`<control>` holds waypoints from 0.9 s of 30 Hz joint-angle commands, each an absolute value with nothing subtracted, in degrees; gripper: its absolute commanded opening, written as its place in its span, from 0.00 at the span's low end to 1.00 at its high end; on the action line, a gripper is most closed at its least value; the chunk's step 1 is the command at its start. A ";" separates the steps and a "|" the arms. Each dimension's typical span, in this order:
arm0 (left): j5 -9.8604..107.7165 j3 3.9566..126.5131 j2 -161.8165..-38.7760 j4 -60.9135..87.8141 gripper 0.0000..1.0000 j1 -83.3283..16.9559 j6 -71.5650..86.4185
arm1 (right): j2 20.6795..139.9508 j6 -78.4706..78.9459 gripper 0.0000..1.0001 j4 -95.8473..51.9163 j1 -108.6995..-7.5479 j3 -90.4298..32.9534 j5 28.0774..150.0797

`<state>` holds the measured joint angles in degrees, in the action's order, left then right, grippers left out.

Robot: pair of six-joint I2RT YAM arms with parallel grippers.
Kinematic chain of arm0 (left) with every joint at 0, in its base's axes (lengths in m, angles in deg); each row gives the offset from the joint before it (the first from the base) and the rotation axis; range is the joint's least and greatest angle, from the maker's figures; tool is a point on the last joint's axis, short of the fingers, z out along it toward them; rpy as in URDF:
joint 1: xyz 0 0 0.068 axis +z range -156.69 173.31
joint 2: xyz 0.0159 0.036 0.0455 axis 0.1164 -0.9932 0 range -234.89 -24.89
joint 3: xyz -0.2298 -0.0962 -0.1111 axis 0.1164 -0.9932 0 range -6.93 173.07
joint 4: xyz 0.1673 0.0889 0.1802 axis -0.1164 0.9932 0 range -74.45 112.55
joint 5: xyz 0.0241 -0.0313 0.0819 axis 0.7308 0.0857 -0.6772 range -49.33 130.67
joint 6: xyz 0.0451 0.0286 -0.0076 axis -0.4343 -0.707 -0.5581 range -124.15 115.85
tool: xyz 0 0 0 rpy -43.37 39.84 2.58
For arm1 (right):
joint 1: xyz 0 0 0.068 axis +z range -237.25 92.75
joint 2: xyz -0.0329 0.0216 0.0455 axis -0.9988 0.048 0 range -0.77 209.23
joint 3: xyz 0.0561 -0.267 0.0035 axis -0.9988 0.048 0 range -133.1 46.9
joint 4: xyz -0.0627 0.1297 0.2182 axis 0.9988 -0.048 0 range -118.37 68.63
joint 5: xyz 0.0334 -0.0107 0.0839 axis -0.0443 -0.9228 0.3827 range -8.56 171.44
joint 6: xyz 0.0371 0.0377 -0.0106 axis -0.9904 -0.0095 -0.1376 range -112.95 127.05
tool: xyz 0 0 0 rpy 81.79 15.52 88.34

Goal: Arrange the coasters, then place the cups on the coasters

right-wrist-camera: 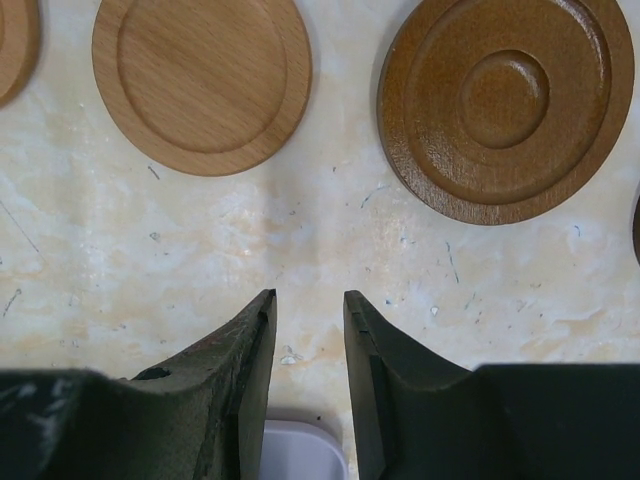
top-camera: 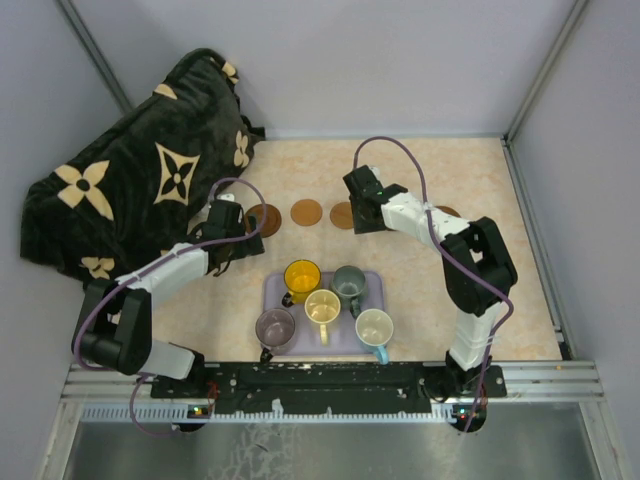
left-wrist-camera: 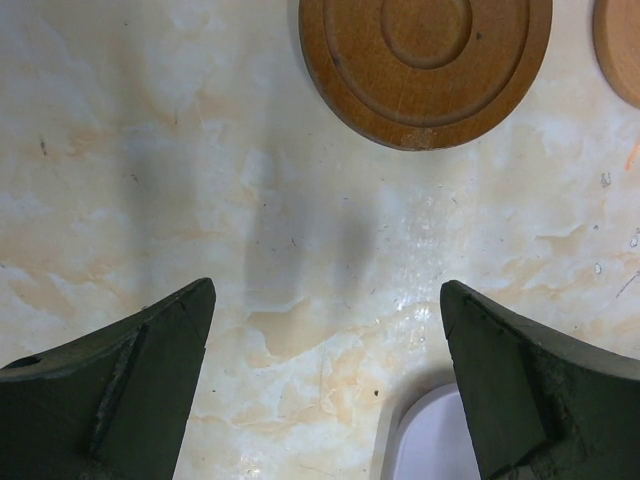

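Beige marble-look tabletop (top-camera: 430,290) carries thin round brown wooden coasters (top-camera: 306,212) in a far row, prob. spaced so each takes one cup. Small handled cups (top-camera: 322,305) sit on lavender rectangular tray (top-camera: 374,279). Left gripper (left-wrist-camera: 325,300) fingers wide, right gripper (right-wrist-camera: 307,300) narrow, both w/ nothing held.

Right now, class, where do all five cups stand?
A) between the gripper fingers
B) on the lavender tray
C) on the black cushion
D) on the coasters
B: the cups stand clustered on the lavender tray, and the coasters beyond it carry nothing.
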<state>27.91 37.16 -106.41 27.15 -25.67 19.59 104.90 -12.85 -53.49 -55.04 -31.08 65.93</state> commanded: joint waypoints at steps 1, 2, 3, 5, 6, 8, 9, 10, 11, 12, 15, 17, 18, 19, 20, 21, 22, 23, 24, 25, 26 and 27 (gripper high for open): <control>29.72 36.65 -105.21 26.02 1.00 -25.88 19.53 | 104.06 -14.14 0.34 -51.70 -55.53 -30.86 66.12; 29.78 36.60 -105.34 25.89 1.00 -25.93 19.46 | 104.08 -14.21 0.34 -51.58 -55.67 -30.62 66.91; 29.83 36.58 -105.58 25.72 1.00 -25.93 19.52 | 104.10 -14.28 0.34 -51.26 -55.69 -30.43 68.00; 29.90 36.49 -106.33 25.53 1.00 -25.93 19.77 | 104.24 -14.58 0.34 -50.58 -55.70 -30.01 70.36; 29.69 36.48 -106.88 25.55 1.00 -25.93 20.11 | 104.52 -14.83 0.34 -50.21 -55.68 -29.80 71.24; 28.33 36.52 -107.93 25.61 1.00 -25.93 20.85 | 105.37 -15.36 0.33 -50.04 -55.70 -29.74 72.28; 27.70 36.65 -108.41 25.68 1.00 -25.91 21.15 | 105.87 -15.67 0.33 -50.09 -55.70 -29.72 72.56; 26.98 37.04 -109.01 25.80 1.00 -25.93 21.51 | 106.31 -15.78 0.33 -50.11 -55.70 -29.70 72.82; 26.23 37.40 -109.62 25.97 1.00 -25.93 21.81 | 106.66 -15.87 0.33 -50.04 -55.70 -29.71 72.97; 25.32 38.18 -110.23 26.07 1.00 -25.93 21.92 | 106.95 -15.93 0.33 -49.96 -55.65 -29.63 73.13; 23.76 40.47 -112.67 26.74 1.00 -25.85 22.18 | 107.29 -16.04 0.32 -50.22 -55.70 -29.49 72.26; 23.40 41.93 -114.44 27.29 1.00 -25.85 22.21 | 107.02 -16.21 0.32 -50.52 -55.70 -29.15 70.99; 23.34 42.39 -115.21 27.43 1.00 -25.84 22.33 | 106.85 -16.28 0.32 -50.83 -55.65 -29.13 69.98; 23.35 42.73 -115.94 27.35 1.00 -25.85 22.43 | 106.82 -16.47 0.32 -51.47 -55.70 -29.13 68.66; 23.42 42.99 -116.26 27.27 1.00 -25.85 22.64 | 106.75 -16.60 0.32 -52.26 -55.78 -29.25 66.95; 23.67 42.98 -116.37 26.94 1.00 -25.85 22.66 | 106.60 -16.82 0.32 -53.13 -56.04 -29.23 65.44; 24.07 42.81 -116.31 26.60 1.00 -25.85 22.65 | 106.31 -17.08 0.32 -53.91 -56.36 -28.99 64.32; 24.32 42.66 -116.22 26.31 1.00 -25.85 22.62 | 105.77 -17.38 0.32 -54.24 -57.04 -28.52 63.64; 24.54 42.52 -116.09 26.02 1.00 -25.85 22.55 | 105.07 -17.78 0.32 -54.38 -57.94 -27.84 63.35; 24.65 42.35 -116.00 25.96 1.00 -25.85 22.43 | 103.95 -18.27 0.32 -54.49 -59.03 -26.97 63.32; 24.78 42.27 -115.83 26.00 1.00 -25.85 22.26 | 102.87 -18.67 0.32 -54.50 -60.39 -25.94 63.47; 24.76 42.08 -115.67 25.86 1.00 -25.85 22.10 | 101.77 -19.08 0.32 -54.50 -61.79 -24.86 63.54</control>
<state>24.72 41.42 -115.96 27.02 -25.71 21.93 107.20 -16.76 -53.29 -57.19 -27.54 66.98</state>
